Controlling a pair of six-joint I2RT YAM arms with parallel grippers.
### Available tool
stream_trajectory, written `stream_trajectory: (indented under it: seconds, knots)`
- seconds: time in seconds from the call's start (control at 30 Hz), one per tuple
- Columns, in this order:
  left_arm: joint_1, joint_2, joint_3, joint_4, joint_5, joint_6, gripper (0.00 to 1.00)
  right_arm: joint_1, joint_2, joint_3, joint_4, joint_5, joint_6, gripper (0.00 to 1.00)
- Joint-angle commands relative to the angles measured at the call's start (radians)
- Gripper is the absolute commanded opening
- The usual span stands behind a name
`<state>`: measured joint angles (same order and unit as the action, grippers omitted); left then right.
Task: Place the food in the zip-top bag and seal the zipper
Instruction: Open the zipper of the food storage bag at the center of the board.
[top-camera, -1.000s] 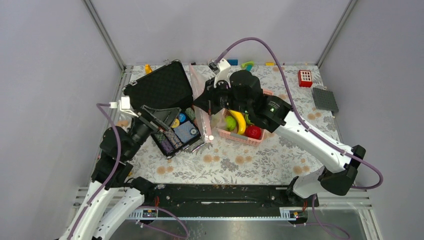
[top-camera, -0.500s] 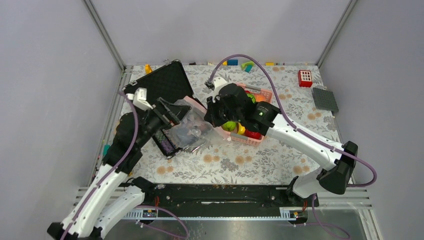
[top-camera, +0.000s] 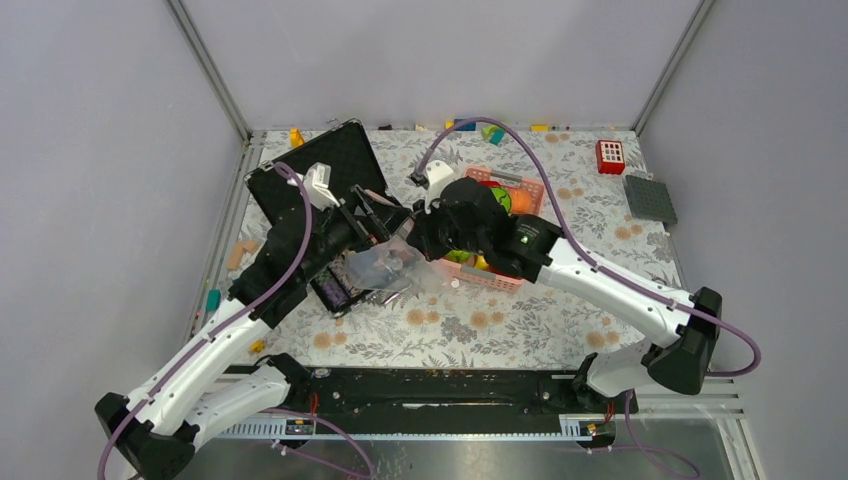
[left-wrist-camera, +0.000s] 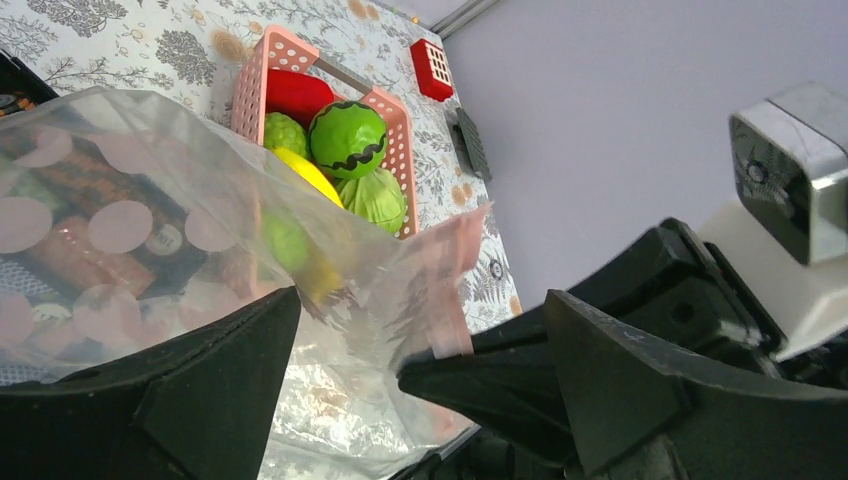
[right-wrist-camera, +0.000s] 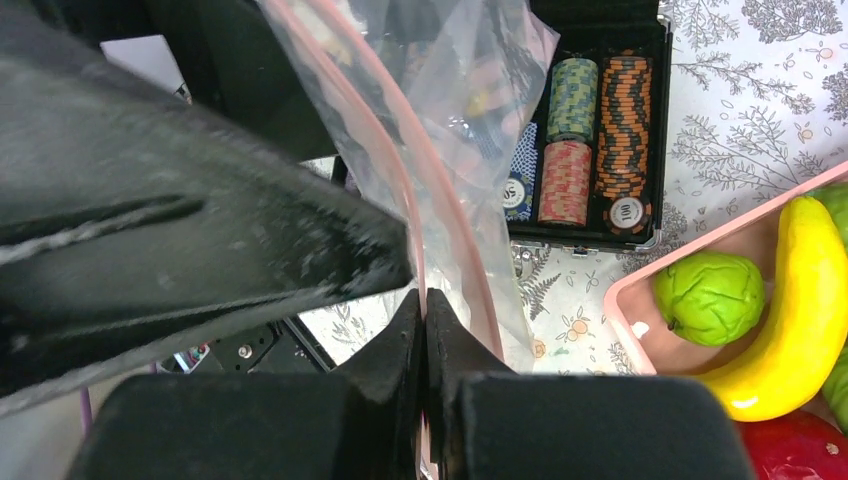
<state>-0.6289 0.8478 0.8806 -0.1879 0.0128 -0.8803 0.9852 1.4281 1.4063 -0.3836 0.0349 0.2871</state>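
Observation:
The clear zip-top bag (top-camera: 385, 270) hangs over the open chip case, empty as far as I can see. My right gripper (top-camera: 425, 235) is shut on its mouth edge; in the right wrist view the jaws (right-wrist-camera: 424, 300) pinch the pink zipper strip (right-wrist-camera: 400, 170). My left gripper (left-wrist-camera: 422, 295) is open wide, its fingers on either side of the bag mouth (left-wrist-camera: 450, 290) and of the right fingertip; in the top view it (top-camera: 375, 215) is beside the right gripper. The food lies in the pink basket (left-wrist-camera: 250, 85): banana (right-wrist-camera: 800, 310), green fruit (right-wrist-camera: 712, 297), red apple (left-wrist-camera: 295, 95), cabbage (left-wrist-camera: 375, 200).
A black case (top-camera: 320, 175) stands open under the bag, with stacks of poker chips (right-wrist-camera: 590, 130) inside. A red block (top-camera: 610, 156) and a grey plate (top-camera: 650, 198) lie at the back right. Small coloured blocks (top-camera: 492, 131) line the back edge.
The left arm has swung from the chip case rightward to the bag mouth beside the right gripper. The right gripper has lowered the bag from upright to draped over the case.

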Motion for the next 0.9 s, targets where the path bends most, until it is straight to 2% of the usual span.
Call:
stream_trajectory:
  seconds: [0.0,0.13,0.23,0.37,0.47,0.53,0.6,0.77,0.87]
  knots:
    - [-0.020,0.021,0.064,0.021,-0.058,0.011,0.92,0.015,-0.079,-0.039,0.089,-0.002,-0.044,0.01]
    - [-0.040,0.042,0.106,-0.097,-0.154,-0.005,0.86,0.029,-0.109,-0.090,0.144,-0.017,-0.073,0.01]
    - [-0.054,0.058,0.114,-0.119,-0.172,-0.015,0.78,0.040,-0.112,-0.096,0.160,-0.014,-0.089,0.01]
    - [-0.064,0.080,0.123,-0.117,-0.148,-0.012,0.54,0.046,-0.088,-0.085,0.148,0.014,-0.090,0.01]
    - [-0.065,0.091,0.130,-0.119,-0.128,-0.005,0.23,0.047,-0.080,-0.087,0.149,0.027,-0.086,0.01]
    - [-0.064,0.094,0.130,-0.119,-0.120,-0.001,0.09,0.047,-0.082,-0.095,0.156,0.020,-0.082,0.03]
    - [-0.065,0.093,0.131,-0.119,-0.119,0.008,0.00,0.048,-0.090,-0.100,0.150,-0.005,-0.084,0.13]
    - [-0.065,0.066,0.113,-0.072,-0.071,0.092,0.00,0.047,-0.158,-0.141,0.106,-0.115,-0.123,0.55]
    - [-0.065,0.030,0.078,-0.027,-0.038,0.146,0.00,0.048,-0.244,-0.206,0.112,-0.128,-0.142,0.86]
